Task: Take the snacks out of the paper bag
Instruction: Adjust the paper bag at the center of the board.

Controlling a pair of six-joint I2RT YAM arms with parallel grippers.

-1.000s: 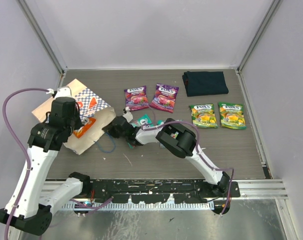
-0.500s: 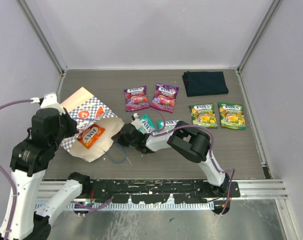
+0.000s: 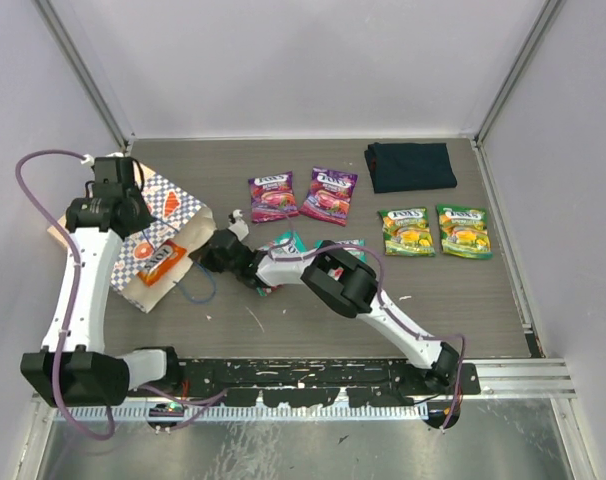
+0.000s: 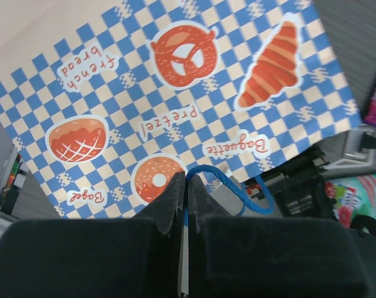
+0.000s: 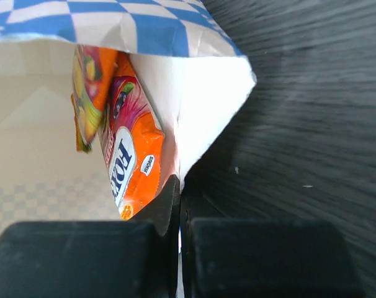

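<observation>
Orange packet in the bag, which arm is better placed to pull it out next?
Right. The right gripper sits shut on the rim of the paper bag's mouth, beside the orange packet; the left gripper is shut on the bag's blue handle, steadying it.

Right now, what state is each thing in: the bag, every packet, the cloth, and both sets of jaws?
paper bag: on its side, mouth open.
orange-red packet: inside the bag's mouth.
purple packets: out, lying flat.
green packets: out, lying flat.
teal packets: out, partly hidden.
navy cloth: folded.
left gripper: jaws shut on the bag's blue handle.
right gripper: jaws shut on the bag's rim; grip unclear.
</observation>
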